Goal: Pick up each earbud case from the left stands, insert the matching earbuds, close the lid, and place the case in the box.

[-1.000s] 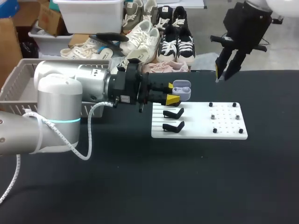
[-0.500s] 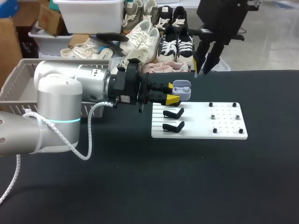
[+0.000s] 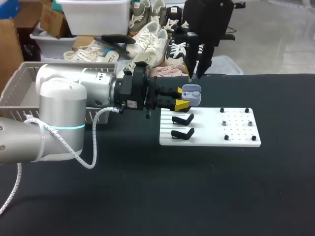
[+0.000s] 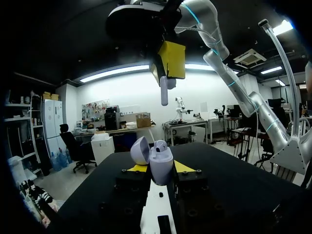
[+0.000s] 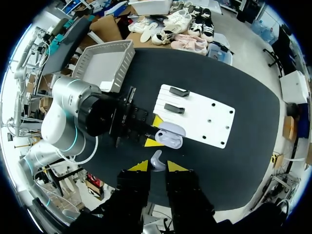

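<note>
An open lavender earbud case is held over the white board's far left corner, my left gripper shut on its base, lid swung back. My right gripper hangs just above the case, shut on a pale earbud whose stem points down at the case. In the left wrist view my right gripper shows overhead with its yellow tips.
The white board carries three empty black stands at its left and several small black pegs to the right. A grey basket stands at the table's far left, behind my left arm.
My right arm has swung left from above the table's far right edge to over the open case, the earbud still in its fingers. The left arm and case have not moved.
</note>
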You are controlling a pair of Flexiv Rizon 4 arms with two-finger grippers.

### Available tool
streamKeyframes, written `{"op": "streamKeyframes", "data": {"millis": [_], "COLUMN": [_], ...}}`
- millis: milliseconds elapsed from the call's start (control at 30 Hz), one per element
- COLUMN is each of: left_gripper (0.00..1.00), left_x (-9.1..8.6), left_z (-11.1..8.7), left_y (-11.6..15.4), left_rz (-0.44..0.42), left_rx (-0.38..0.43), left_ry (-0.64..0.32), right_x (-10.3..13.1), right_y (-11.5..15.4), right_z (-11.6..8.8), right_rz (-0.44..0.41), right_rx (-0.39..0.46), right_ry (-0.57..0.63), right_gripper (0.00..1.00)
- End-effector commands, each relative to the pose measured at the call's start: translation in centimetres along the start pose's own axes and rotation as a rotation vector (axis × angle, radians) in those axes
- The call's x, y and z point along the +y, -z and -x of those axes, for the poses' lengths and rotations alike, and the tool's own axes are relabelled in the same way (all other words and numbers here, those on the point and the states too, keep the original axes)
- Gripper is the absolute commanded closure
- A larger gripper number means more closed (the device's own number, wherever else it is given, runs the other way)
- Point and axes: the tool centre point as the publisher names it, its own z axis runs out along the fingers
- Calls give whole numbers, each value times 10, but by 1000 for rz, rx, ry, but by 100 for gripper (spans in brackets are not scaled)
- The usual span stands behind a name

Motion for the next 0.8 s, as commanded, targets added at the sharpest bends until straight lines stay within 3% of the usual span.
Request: {"op": "streamKeyframes", "data": {"millis": [33, 500, 800], "left_gripper": [100, 100, 100], "left_x": [-1, -1, -1], "left_z": [0, 0, 0], "left_y": [0, 0, 0], "left_rz": [3, 3, 3], "left_rx": [0, 0, 0], "left_ry": [-1, -1, -1], "right_x": [2, 2, 19], "right_y": [2, 1, -4], "right_z": [4, 3, -2], "right_rz": [-5, -4, -11], "right_rx": [14, 9, 6], "right_ry": [-3, -11, 16], "right_gripper": [100, 100, 100]}}
